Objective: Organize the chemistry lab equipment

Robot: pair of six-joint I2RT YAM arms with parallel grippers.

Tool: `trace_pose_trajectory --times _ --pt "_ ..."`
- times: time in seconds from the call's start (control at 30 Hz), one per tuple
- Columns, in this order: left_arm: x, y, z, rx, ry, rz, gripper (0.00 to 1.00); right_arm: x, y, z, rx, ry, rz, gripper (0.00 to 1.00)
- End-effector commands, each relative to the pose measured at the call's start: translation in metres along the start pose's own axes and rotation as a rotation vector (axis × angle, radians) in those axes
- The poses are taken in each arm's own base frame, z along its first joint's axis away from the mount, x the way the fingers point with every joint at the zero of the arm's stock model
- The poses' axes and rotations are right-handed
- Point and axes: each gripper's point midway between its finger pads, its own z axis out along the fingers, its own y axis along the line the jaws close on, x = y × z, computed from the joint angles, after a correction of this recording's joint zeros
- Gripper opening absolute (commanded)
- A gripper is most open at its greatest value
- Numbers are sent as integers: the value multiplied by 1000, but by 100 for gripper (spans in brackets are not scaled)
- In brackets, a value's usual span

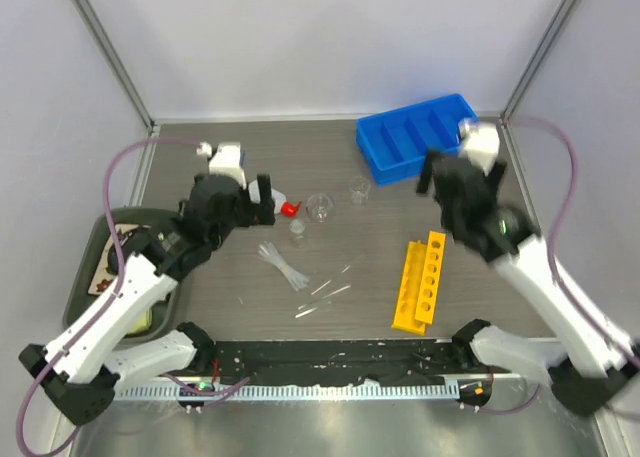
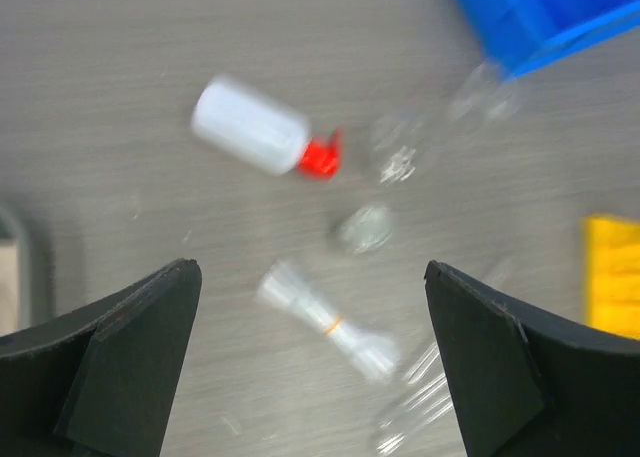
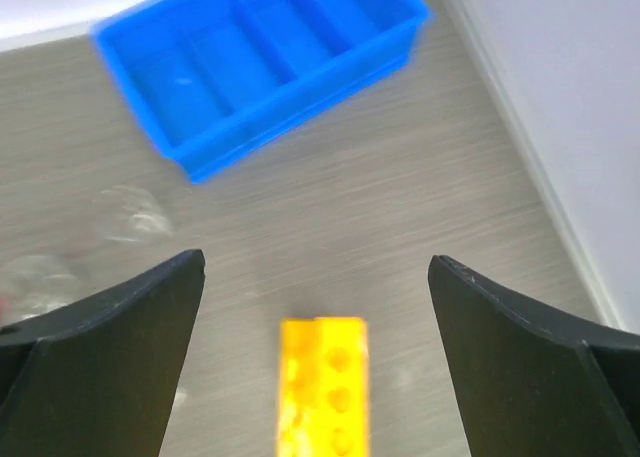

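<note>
My left gripper (image 2: 308, 277) wide open, empty, bundle of tubes (image 2: 325, 322) below between its jaws, my right gripper (image 3: 315, 265) wide open, empty, yellow rack (image 3: 322, 387) below between its jaws

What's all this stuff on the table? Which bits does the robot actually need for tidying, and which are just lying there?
For the job: squeeze bottle, glass beakers, pipette bundle, loose pipettes, yellow rack, blue bin.

Just lying about: dark green tray and whatever it holds.
</note>
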Motion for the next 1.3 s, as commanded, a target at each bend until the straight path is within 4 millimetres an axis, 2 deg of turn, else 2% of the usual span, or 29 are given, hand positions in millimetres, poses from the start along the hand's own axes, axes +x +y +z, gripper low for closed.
trace_pose_trajectory --times 0.0,0.03,0.07,0.1,0.13,0.17,0.2,0.3,0.33,0.4,0.67,0.9,1.0,1.27 --pt "-54 -46 -28 165 28 5 100 -34 94 25 -181 349 -9 100" --pt "-52 -46 -32 187 24 9 100 -36 100 22 -222 329 8 100" --pt "-49 -48 -34 213 26 4 100 -48 96 8 -271 291 51 100" --pt "-37 -47 -32 223 34 6 100 -33 97 5 -304 312 44 100" --pt "-48 -48 -43 260 -33 -23 100 -41 101 2 -349 270 76 100" --pt "-51 -46 -48 273 -64 -37 100 -53 94 -10 -380 223 101 100" --pt "-46 -44 -49 279 -77 -47 100 -46 93 -12 -394 225 97 100" --pt "-60 -40 -63 291 -138 -57 100 -52 93 -22 -441 201 114 100" --pt "-57 -38 -63 277 -117 -45 100 -50 93 -24 -450 212 108 100" --pt "-59 -36 -62 255 -100 -35 100 -44 94 -23 -451 229 92 100" --pt "-36 -29 -46 167 39 9 100 -19 97 -17 -445 287 74 100" --pt "-37 -30 -52 195 14 -1 100 -6 100 -15 -458 297 88 100" --pt "-39 -26 -53 182 2 1 100 -5 100 -12 -447 300 86 100" --pt "-37 -17 -54 141 3 14 100 -21 96 -13 -430 260 98 100"
